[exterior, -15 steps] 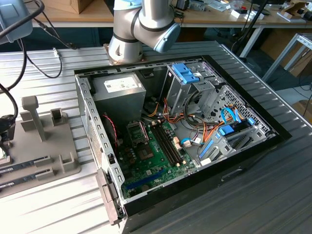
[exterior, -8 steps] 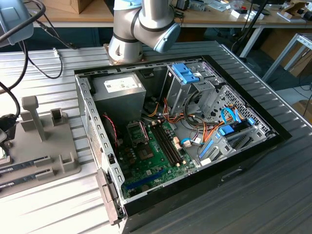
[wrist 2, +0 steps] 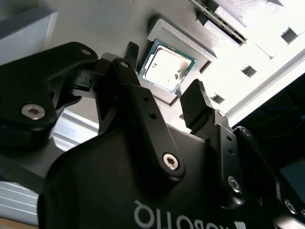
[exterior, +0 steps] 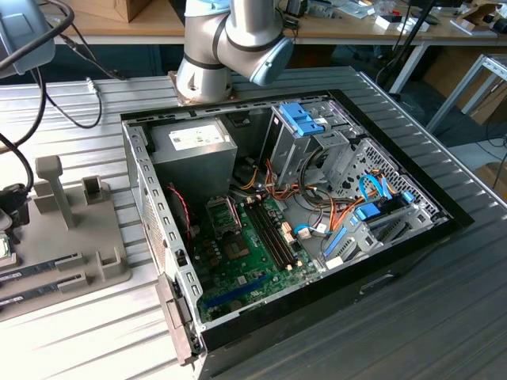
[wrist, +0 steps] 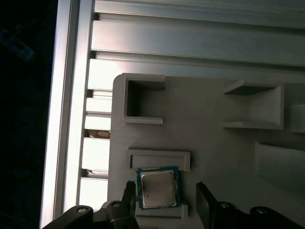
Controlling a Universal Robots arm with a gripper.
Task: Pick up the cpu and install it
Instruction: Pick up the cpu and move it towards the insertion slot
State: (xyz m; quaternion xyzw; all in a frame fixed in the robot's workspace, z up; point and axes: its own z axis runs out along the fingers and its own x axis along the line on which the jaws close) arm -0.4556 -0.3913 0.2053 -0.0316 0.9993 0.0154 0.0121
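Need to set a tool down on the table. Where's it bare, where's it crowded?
Bare: ribbed table at the exterior view's right, in front of the computer case; a smaller strip between case and grey fixture tray. Crowded: the case interior, and the tray pocket holding the cpu, straddled by the open gripper.

Upside-down white lettering point(wrist 2: 183, 215) on the gripper point(wrist 2: 164, 67); power-supply label point(exterior: 192, 139) illegible.

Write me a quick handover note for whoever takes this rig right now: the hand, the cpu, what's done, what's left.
Hand: open, low over the grey holder tray, straddling the cpu without clamping it.
Cpu: lying flat in its tray recess, metal top up.
Done: the approach only.
Left: the pick-up, then the install on the motherboard in the open computer case.
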